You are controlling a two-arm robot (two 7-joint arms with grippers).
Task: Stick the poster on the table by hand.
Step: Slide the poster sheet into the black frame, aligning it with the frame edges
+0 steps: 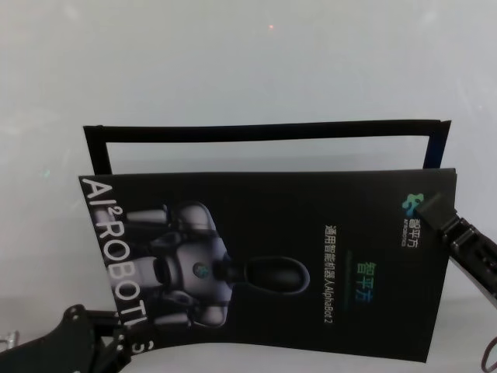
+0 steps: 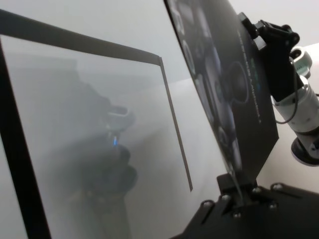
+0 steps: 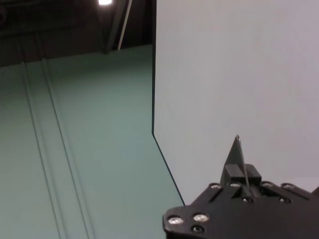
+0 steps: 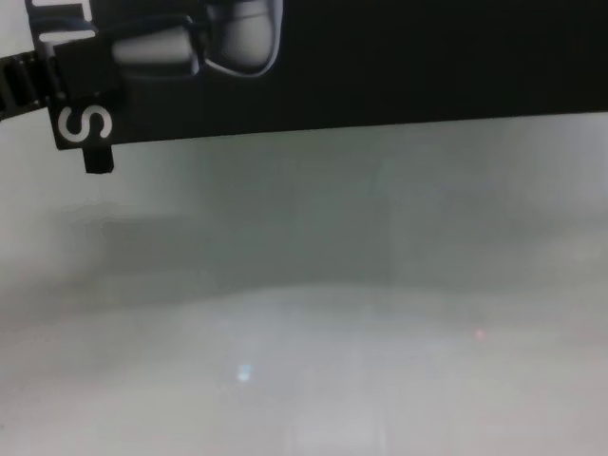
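Observation:
The poster (image 1: 311, 256) is a black glossy sheet with white capital letters down its left edge and a grey-white robot picture. It hangs tilted above the pale table (image 1: 233, 70), held by both arms. My left gripper (image 1: 123, 336) is shut on the poster's near left corner. The left wrist view shows the sheet's edge clamped in this left gripper (image 2: 238, 196). My right gripper (image 1: 429, 207) is shut on the far right corner by the green logo. In the right wrist view, the right gripper (image 3: 238, 172) pinches the edge, with the pale table (image 3: 239, 74) above.
A thin black rectangular frame outline (image 1: 264, 130) lies flat on the table just behind the poster, and its near part is hidden under the sheet. In the chest view the poster's lower edge (image 4: 399, 66) hangs over bare table (image 4: 304, 332).

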